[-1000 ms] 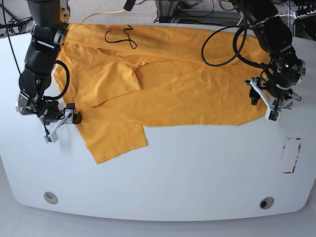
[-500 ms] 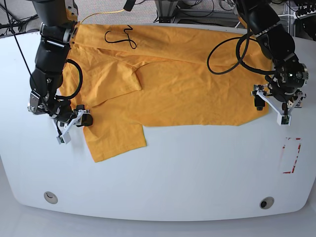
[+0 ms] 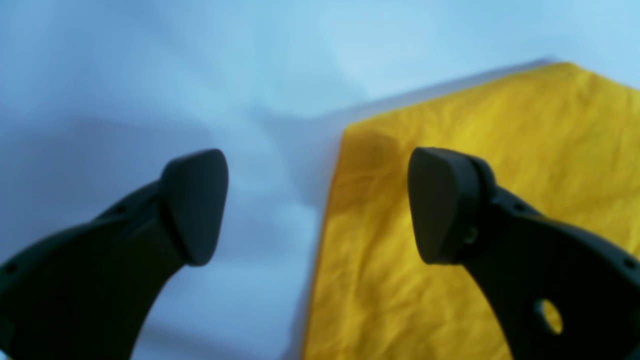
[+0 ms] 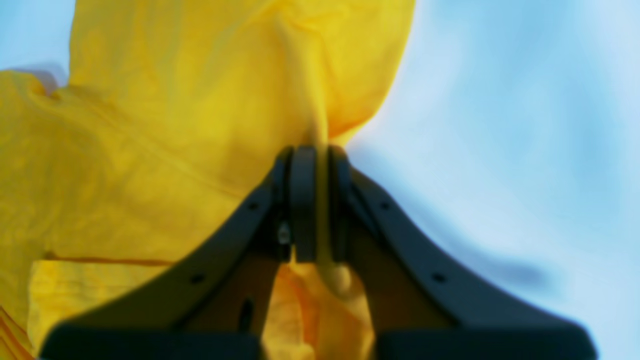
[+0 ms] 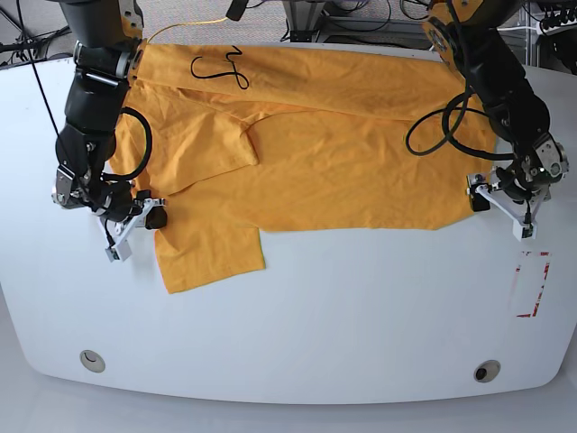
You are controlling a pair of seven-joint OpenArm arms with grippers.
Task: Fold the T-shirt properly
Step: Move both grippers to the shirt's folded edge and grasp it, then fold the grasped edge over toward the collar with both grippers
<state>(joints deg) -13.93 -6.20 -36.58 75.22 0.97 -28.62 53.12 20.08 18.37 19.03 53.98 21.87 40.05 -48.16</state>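
Right hand (image 4: 310,200): the two pads are pressed together with a thin ridge of orange-yellow fabric pinched between them. In the base view this hand (image 5: 135,221) sits at the edge of the T-shirt (image 5: 325,153), at the sleeve region on that view's left, low against the surface (image 5: 288,325).

Left hand (image 3: 317,205): the pads stand wide apart, holding nothing. One pad is over bare surface, the other over cloth, so the gap straddles the garment's straight edge close to a corner. In the base view this hand (image 5: 505,194) is at the garment's corner on that view's right.

The T-shirt lies spread across the far half of the surface, wrinkled, with one flap folded over near the middle and black lettering (image 5: 221,68) near the far edge.

Handling judgement: the cloth is light, soft and limp. It will sag, drag and bunch from any single grip, so it carries no shape of its own. Grip at hems and corners, where the doubled edge gives the pads more to bite. Take two matching points, one per hand, and keep the span between them taut. A shallow pinch may slip out.
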